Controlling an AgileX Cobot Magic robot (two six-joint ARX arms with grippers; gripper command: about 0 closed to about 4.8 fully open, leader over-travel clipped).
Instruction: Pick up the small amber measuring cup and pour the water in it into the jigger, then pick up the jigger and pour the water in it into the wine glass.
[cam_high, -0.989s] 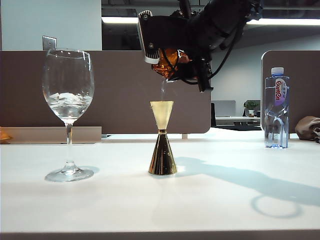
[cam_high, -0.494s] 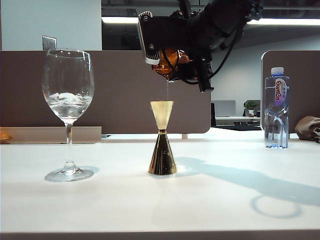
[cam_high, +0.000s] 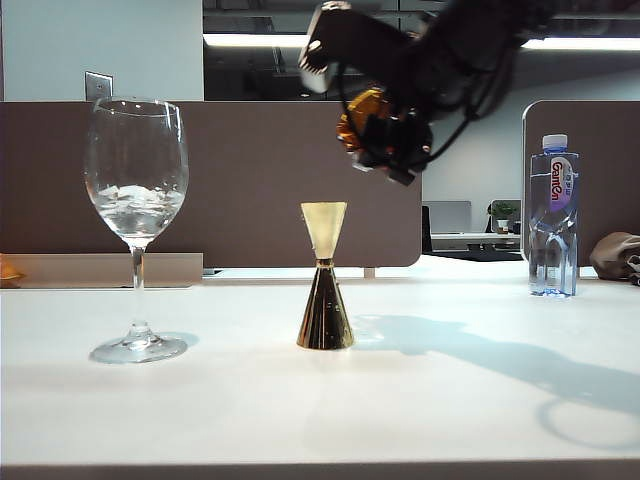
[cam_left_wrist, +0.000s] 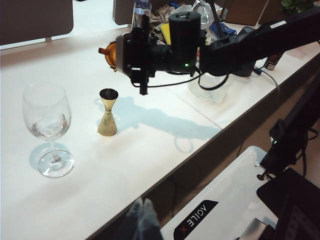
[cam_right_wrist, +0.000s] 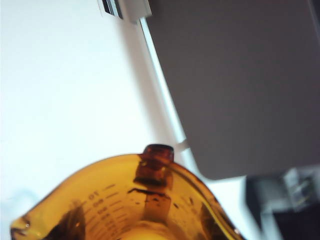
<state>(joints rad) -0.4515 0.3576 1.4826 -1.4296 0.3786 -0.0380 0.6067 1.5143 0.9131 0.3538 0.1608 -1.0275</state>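
Note:
The small amber measuring cup (cam_high: 360, 118) hangs in the air, above and slightly right of the jigger, with my right gripper (cam_high: 388, 140) shut on it. No water falls from it. In the right wrist view the cup (cam_right_wrist: 125, 200) fills the lower frame, its spout and handle showing. The gold jigger (cam_high: 325, 290) stands upright at the middle of the table. Left of it stands the tall clear wine glass (cam_high: 137, 190) with a little water in its bowl. My left gripper (cam_left_wrist: 142, 214) hovers off the table's near edge, fingertips together, holding nothing. From there I see the glass (cam_left_wrist: 48, 125) and the jigger (cam_left_wrist: 107, 117).
A clear plastic water bottle (cam_high: 554, 215) stands at the back right of the white table (cam_high: 450, 400). A brown partition (cam_high: 240, 180) runs behind the table. A brown bag (cam_high: 615, 256) lies at the far right edge.
The right gripper has rolled the amber cup back from its pouring tilt and moved it to the right. The thin stream into the jigger has stopped.

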